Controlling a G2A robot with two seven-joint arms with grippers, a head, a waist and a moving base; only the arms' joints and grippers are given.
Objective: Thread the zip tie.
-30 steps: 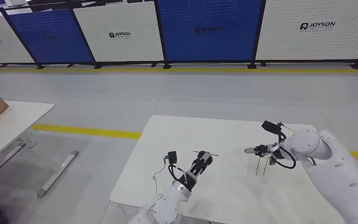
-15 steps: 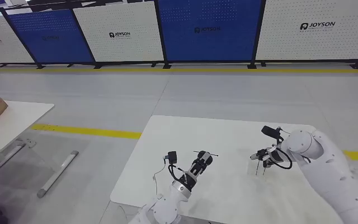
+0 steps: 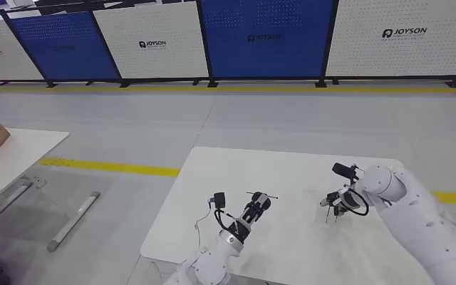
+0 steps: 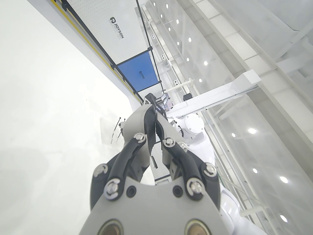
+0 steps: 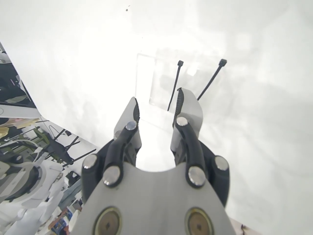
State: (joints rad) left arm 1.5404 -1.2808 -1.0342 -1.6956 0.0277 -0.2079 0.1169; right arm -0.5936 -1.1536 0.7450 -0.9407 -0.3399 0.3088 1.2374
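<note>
Two black zip ties (image 5: pixel 175 84) (image 5: pixel 212 78) lie side by side on a clear sheet (image 5: pixel 144 74) on the white table (image 3: pixel 285 171). My right gripper (image 5: pixel 157 99) hovers open just above their tail ends, nothing between its fingers. From above, the right gripper (image 3: pixel 330 202) is at the table's right side, with the ties (image 3: pixel 332 214) right below it. My left gripper (image 3: pixel 259 201) sits near the table's front edge, shut on a thin black zip tie (image 3: pixel 262 194) that sticks out crosswise at its tips. Its left wrist view has the fingers (image 4: pixel 146 121) pressed together.
The table's front edge runs close to the left arm. The left wrist view shows the two lying ties (image 4: pixel 116 129) and the right arm (image 4: pixel 193 125) behind them. Blue and white pegboard panels (image 3: pixel 263 39) stand far back across the floor.
My right gripper has dropped lower and drawn back toward the two ties on the clear sheet. The left arm and its tie have not moved.
</note>
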